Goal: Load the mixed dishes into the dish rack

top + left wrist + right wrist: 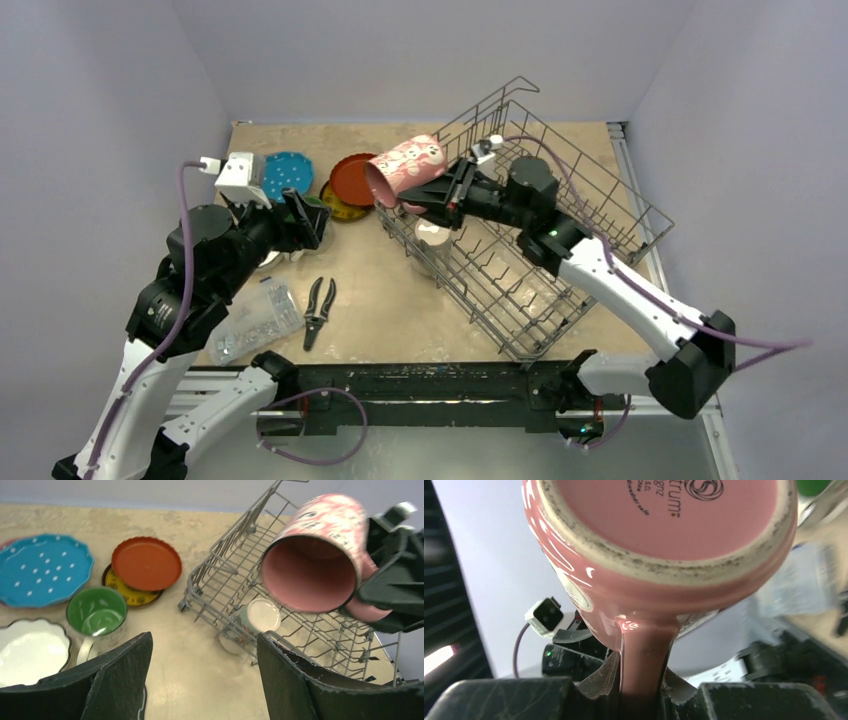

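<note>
The right gripper (443, 193) is clenching the handle of the pink mug (405, 167), its fingers (574, 695) pressing that handle from either side. The mug is hanging on its side in the air just beyond the fingertips, mouth facing the table's left edge, above the leftmost corner of the dish rack (530, 270), which is sitting askew on the right half of the table (400, 300). A pale cup (432, 238) is sitting in that end of the rack, below the mug. The left gripper (303, 220) is hovering near the left edge with jaws spread wide, grasping nothing, over a green-lined mug (97, 612) beside the white fluted bowl (30, 647). The blue dotted plate (288, 175) and red-orange plate (355, 178) are lying toward the far edge.
</note>
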